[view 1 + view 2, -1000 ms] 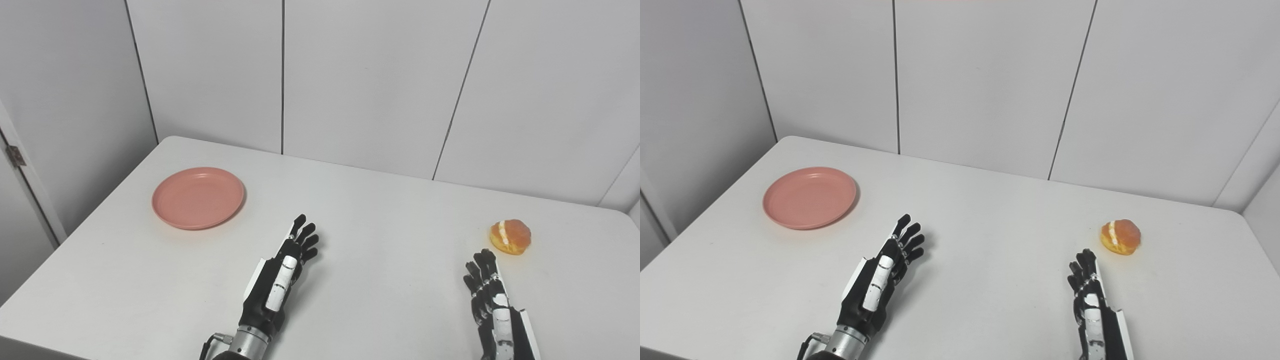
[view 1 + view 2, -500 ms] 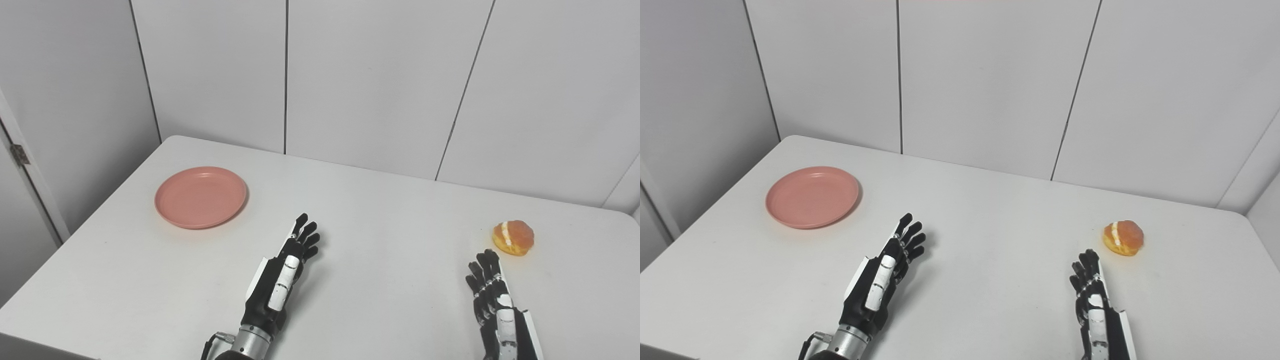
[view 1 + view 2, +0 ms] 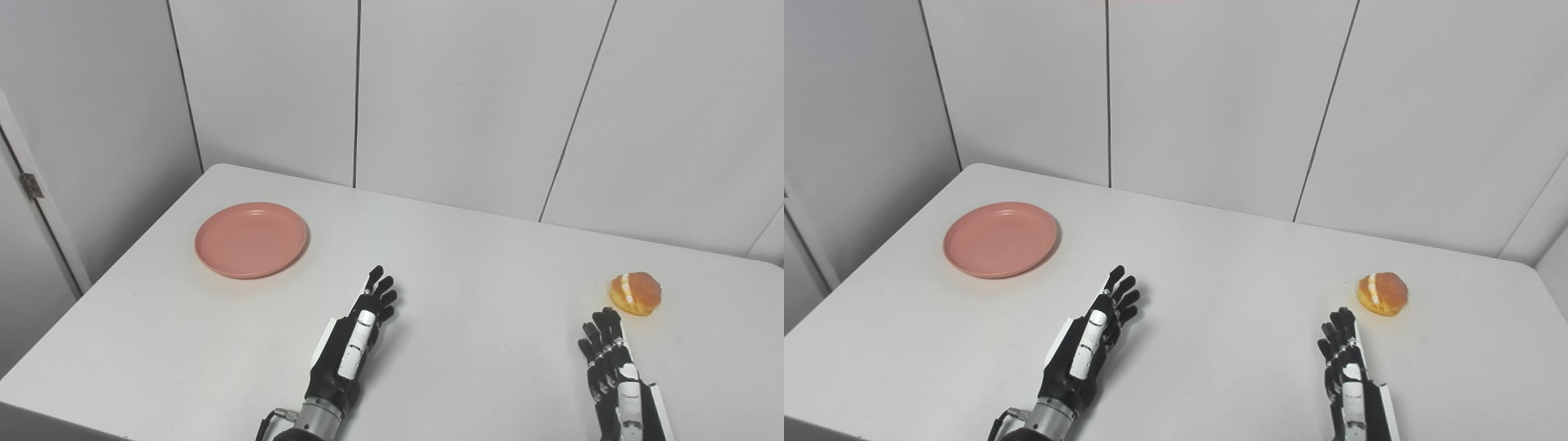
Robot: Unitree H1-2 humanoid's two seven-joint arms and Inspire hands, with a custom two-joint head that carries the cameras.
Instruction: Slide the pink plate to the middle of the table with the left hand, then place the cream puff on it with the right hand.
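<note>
Both hands were black, with slim jointed fingers ending in rounded black tips. The left hand [image 3: 352, 349] carried a white cover plate along its outer edge and a white rectangular panel on the thumb side, set against the black palm shell. Below it sat a silver metal wrist collar [image 3: 318, 419], ringed and cylindrical, with a thin black cable [image 3: 269, 422] looping out beside it. The right hand [image 3: 615, 383] showed small pale metal fittings at the knuckles, a white strip running down the back of it, and a white plate along its outer edge near the wrist.
</note>
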